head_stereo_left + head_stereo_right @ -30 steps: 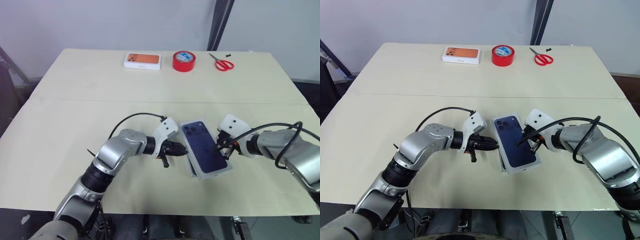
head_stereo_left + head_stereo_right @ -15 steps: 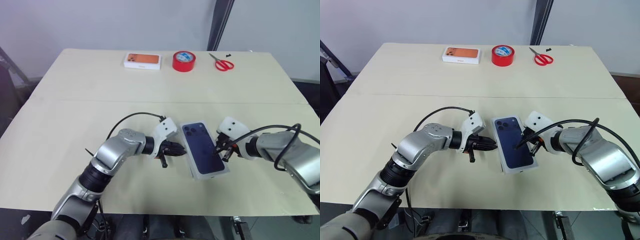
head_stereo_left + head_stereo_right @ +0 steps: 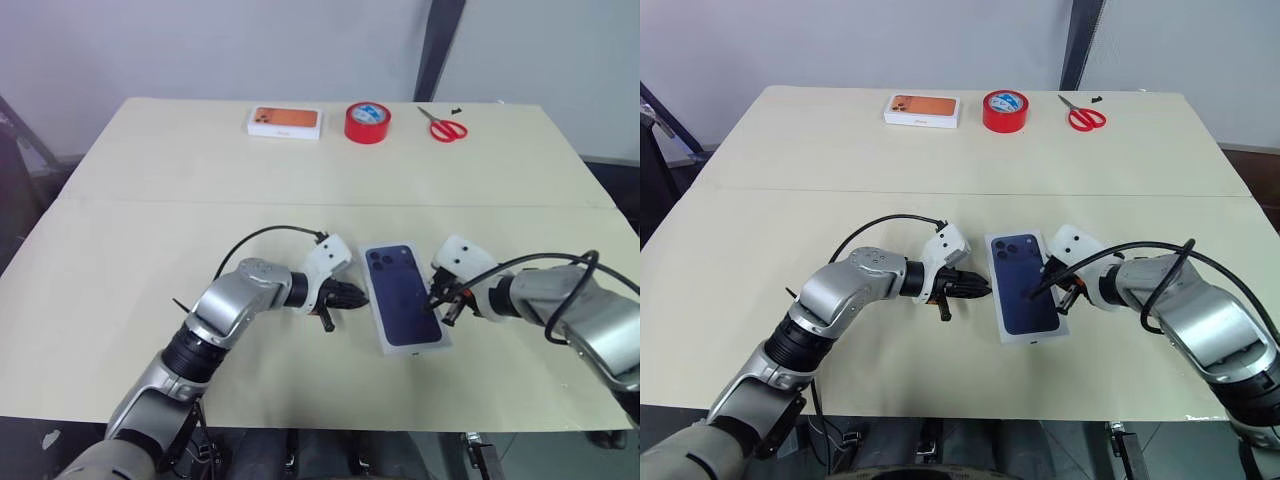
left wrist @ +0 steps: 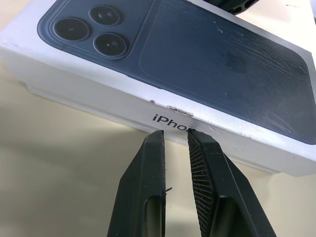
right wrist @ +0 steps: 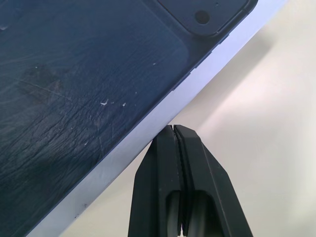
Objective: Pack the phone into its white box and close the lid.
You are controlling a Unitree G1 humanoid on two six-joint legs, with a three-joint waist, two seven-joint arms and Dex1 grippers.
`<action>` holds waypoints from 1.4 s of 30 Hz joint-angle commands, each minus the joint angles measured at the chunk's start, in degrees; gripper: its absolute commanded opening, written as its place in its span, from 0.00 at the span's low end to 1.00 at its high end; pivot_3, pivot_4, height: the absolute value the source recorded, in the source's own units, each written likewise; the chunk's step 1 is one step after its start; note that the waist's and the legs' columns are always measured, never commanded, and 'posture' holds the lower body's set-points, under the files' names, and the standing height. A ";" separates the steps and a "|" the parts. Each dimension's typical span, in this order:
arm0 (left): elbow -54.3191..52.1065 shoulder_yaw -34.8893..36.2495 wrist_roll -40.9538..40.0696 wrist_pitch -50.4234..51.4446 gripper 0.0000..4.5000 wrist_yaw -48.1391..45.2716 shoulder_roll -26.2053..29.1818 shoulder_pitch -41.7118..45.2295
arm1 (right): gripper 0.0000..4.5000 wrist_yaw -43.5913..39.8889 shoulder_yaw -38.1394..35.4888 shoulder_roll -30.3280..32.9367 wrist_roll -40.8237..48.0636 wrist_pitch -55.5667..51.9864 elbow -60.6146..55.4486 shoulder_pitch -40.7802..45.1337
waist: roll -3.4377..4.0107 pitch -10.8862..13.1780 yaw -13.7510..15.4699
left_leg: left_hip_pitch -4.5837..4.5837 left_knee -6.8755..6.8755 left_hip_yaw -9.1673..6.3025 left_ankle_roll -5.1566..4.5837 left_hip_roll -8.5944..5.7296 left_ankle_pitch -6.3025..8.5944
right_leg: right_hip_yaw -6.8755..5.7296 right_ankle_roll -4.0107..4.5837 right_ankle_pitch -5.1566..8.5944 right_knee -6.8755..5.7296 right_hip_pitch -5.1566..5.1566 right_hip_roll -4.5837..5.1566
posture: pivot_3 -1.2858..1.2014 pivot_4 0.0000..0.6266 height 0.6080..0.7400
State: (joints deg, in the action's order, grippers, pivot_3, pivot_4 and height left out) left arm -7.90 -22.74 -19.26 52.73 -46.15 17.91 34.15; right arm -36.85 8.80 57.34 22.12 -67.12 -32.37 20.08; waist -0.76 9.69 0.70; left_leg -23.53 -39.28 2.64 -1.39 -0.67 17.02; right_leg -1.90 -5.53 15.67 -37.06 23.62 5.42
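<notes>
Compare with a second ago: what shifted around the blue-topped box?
The white box with the dark blue phone on top turned from skewed to nearly straight, its near end swinging toward the left hand. Nothing gripped or released: right hand, shut, stays at one long edge, left hand at the other. The orange-picture box, red tape and scissors are unchanged.
</notes>
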 commanded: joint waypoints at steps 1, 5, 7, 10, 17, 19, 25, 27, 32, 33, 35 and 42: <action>-1.18 0.77 -0.64 -2.10 0.18 -0.19 -1.29 1.56 | 0.01 -0.53 -0.06 -0.56 0.39 0.66 -2.47 -0.28 | 0.00 0.00 0.00 | 0.00 0.00 0.00 0.00 0.00 0.00 | 0.00 0.00 0.00 0.00 0.00 0.00 | 0.52 0.24 0.84; -0.96 0.61 -0.52 -2.36 0.18 0.01 -1.52 1.58 | 0.01 -0.50 -0.50 -0.35 -0.04 0.85 -2.37 -1.05 | 0.00 0.00 0.03 | 0.00 0.00 0.00 0.00 0.00 0.00 | 0.00 0.00 0.00 0.00 0.00 0.00 | 0.52 0.24 0.84; -0.89 0.50 -0.45 -2.48 0.18 0.00 -1.61 1.58 | 0.01 -0.54 -0.70 -0.27 -0.28 0.98 -2.20 -1.24 | 0.00 0.00 0.04 | 0.00 -0.01 0.00 0.00 -0.01 0.00 | 0.00 0.00 0.00 0.00 -0.01 0.00 | 0.52 0.24 0.84; -0.89 0.38 -0.39 -2.61 0.18 -0.04 -1.68 1.60 | 0.01 -0.58 -1.03 -0.13 -0.42 1.03 -2.01 -1.22 | 0.00 0.00 0.03 | 0.00 -0.01 0.00 0.00 -0.01 0.00 | 0.00 0.00 0.00 0.00 -0.01 0.01 | 0.52 0.24 0.84; -0.21 0.53 0.14 -3.22 0.18 0.57 -2.08 1.86 | 0.01 -0.68 -1.70 0.21 -0.60 1.08 -1.84 -1.23 | 0.00 0.00 0.03 | 0.00 -0.01 0.00 0.00 -0.02 0.00 | 0.00 0.00 0.00 0.00 -0.01 0.00 | 0.52 0.24 0.84; -0.10 0.60 0.22 -3.35 0.18 0.58 -2.16 1.88 | 0.01 -0.69 -1.78 0.20 -0.71 1.08 -1.80 -1.27 | 0.00 0.00 0.02 | 0.00 -0.01 0.00 0.00 -0.02 0.00 | 0.00 0.00 0.00 0.00 -0.01 0.00 | 0.52 0.24 0.84; -0.09 0.49 0.59 -3.50 0.18 0.93 -2.33 1.63 | 0.01 -0.72 -2.27 0.46 -0.99 1.21 -1.66 -1.80 | 0.00 0.00 0.02 | 0.00 -0.01 0.00 0.01 -0.02 -0.01 | 0.00 0.00 0.00 0.00 -0.01 0.00 | 0.52 0.24 0.84; -0.06 0.65 0.66 -3.34 0.18 1.18 -2.46 1.53 | 0.01 -0.78 -2.53 0.67 -1.03 1.25 -1.70 -2.08 | 0.00 0.00 0.03 | 0.00 -0.01 0.00 0.01 -0.02 -0.01 | 0.00 0.00 0.00 0.00 -0.01 0.00 | 0.52 0.24 0.84; 0.33 0.47 0.95 -3.53 0.18 1.01 -2.16 1.52 | 0.01 -1.19 -2.87 1.17 -1.18 1.62 -1.22 -2.19 | 0.00 0.00 0.03 | 0.00 -0.01 0.00 0.01 -0.02 0.00 | 0.00 0.00 0.00 -0.01 -0.01 0.00 | 0.52 0.24 0.84; 0.37 0.37 1.06 -3.58 0.18 0.98 -2.06 1.48 | 0.01 -1.28 -2.95 1.26 -1.20 1.68 -1.19 -2.25 | 0.00 0.00 0.03 | 0.00 -0.01 0.00 0.01 -0.02 0.00 | 0.00 0.00 0.00 -0.01 -0.01 0.00 | 0.52 0.24 0.84; 0.69 0.09 1.46 -3.70 0.18 1.11 -1.92 1.41 | 0.01 -1.85 -3.58 2.16 -1.39 2.33 -0.74 -2.65 | 0.00 0.00 0.03 | 0.00 -0.02 0.00 0.01 -0.02 -0.01 | 0.00 0.00 0.00 -0.01 -0.01 0.00 | 0.52 0.24 0.84; 1.23 0.16 1.70 -3.88 0.18 1.20 -1.98 1.31 | 0.01 -6.45 -8.12 6.67 -1.24 8.26 1.30 -5.78 | 0.00 0.00 0.04 | 0.02 -0.02 0.00 0.00 -0.03 0.00 | 0.00 0.00 0.00 -0.01 -0.03 0.00 | 0.52 0.24 0.84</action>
State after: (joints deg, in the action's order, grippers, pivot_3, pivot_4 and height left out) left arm -5.76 -22.85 -17.58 50.06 -44.87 16.21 34.55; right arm -41.52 3.38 62.41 20.87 -61.29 -30.72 14.96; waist -0.76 9.69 0.74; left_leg -23.51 -39.30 2.64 -1.39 -0.71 17.02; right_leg -1.91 -5.54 15.67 -37.08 23.58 5.41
